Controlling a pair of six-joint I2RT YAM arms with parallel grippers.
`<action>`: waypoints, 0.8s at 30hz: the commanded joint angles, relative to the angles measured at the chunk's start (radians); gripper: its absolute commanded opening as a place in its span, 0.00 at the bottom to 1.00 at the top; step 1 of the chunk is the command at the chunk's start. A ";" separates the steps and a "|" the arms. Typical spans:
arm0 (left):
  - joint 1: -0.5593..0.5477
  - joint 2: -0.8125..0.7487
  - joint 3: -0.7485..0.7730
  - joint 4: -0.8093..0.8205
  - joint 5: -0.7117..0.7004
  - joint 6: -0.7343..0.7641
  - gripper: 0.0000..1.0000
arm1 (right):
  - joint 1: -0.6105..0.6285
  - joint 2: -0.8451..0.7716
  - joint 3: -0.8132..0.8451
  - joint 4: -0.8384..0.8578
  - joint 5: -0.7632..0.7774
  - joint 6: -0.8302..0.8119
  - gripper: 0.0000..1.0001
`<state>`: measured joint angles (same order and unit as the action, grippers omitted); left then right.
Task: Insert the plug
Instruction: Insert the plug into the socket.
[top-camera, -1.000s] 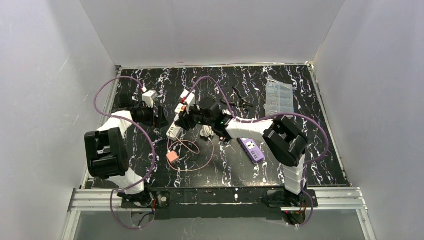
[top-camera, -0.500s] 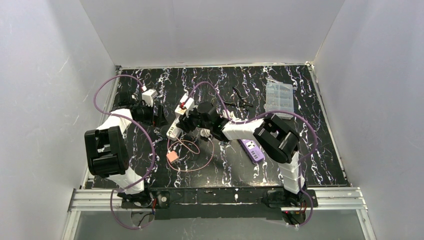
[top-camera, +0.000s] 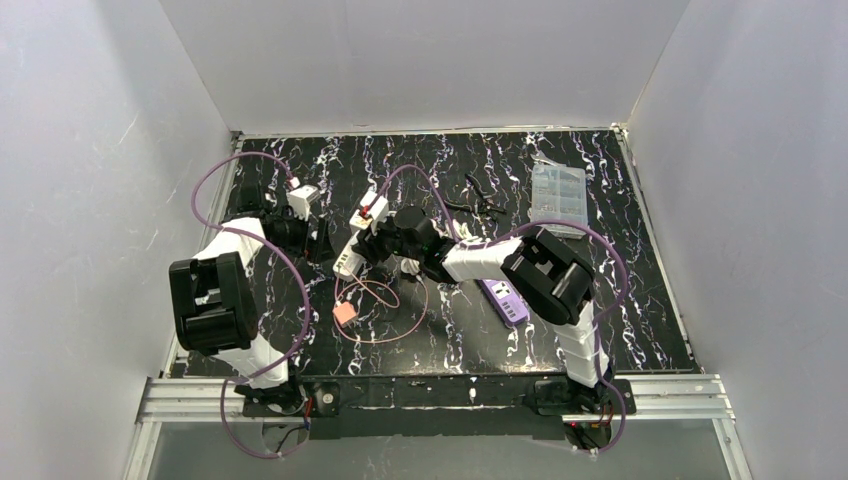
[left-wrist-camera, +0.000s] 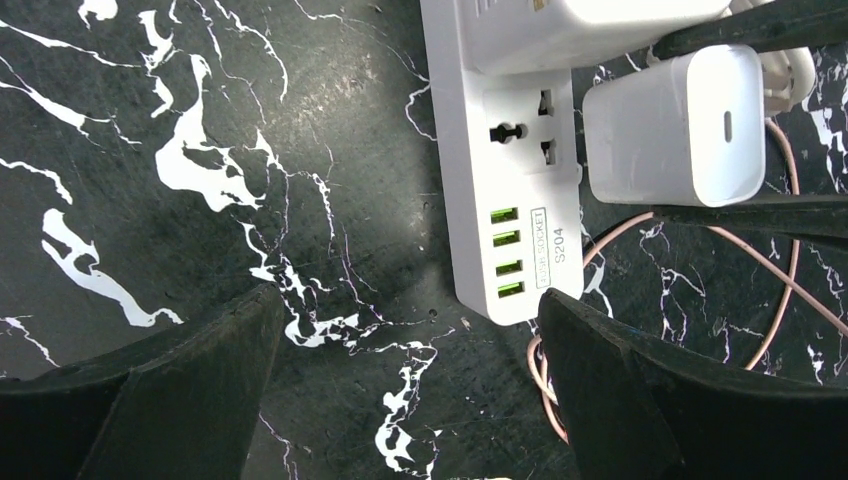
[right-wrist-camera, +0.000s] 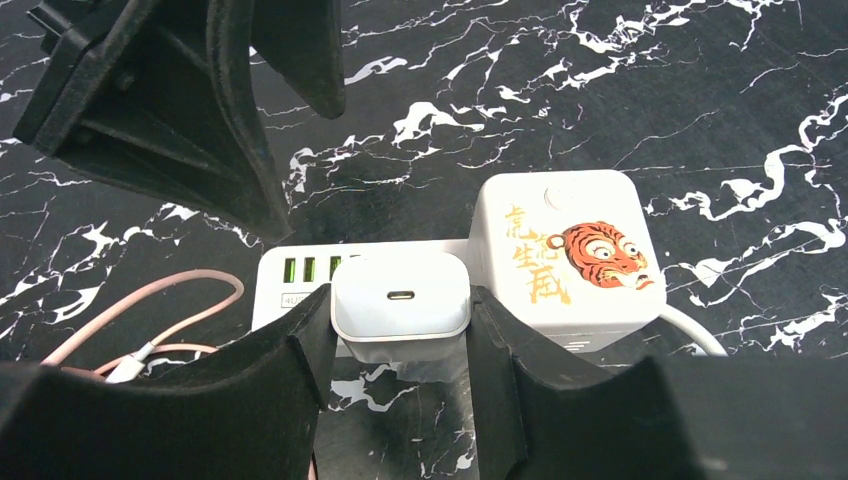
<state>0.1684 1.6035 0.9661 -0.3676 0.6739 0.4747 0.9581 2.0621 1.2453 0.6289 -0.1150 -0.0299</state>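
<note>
My right gripper is shut on a white USB-C charger plug. In the left wrist view the plug hangs just right of the white power strip, level with the strip's free socket but not over it. Its prongs are hidden. A white tiger-print adapter sits on the strip next to that socket. My left gripper is open and empty, above the table by the strip's USB end. In the top view, the left gripper and right gripper flank the strip.
A pink cable with a pink square piece loops on the table near the strip's end. A purple power strip lies under the right arm. A clear plastic box and a small black item lie at the back right.
My right arm has swung a little left and carried the plug closer to the power strip. The left arm has hardly moved.
</note>
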 joint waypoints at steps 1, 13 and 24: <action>0.002 0.012 0.029 -0.071 0.028 0.058 0.98 | 0.010 0.017 0.017 0.094 0.021 -0.015 0.01; -0.001 0.051 0.056 -0.111 -0.045 0.106 0.98 | 0.010 0.036 0.039 0.087 0.027 -0.036 0.01; -0.038 0.062 0.056 -0.111 -0.107 0.129 0.98 | 0.010 0.043 0.057 0.097 0.037 -0.055 0.01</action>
<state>0.1440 1.6611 0.9962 -0.4511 0.5819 0.5823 0.9630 2.0865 1.2480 0.6548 -0.0978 -0.0605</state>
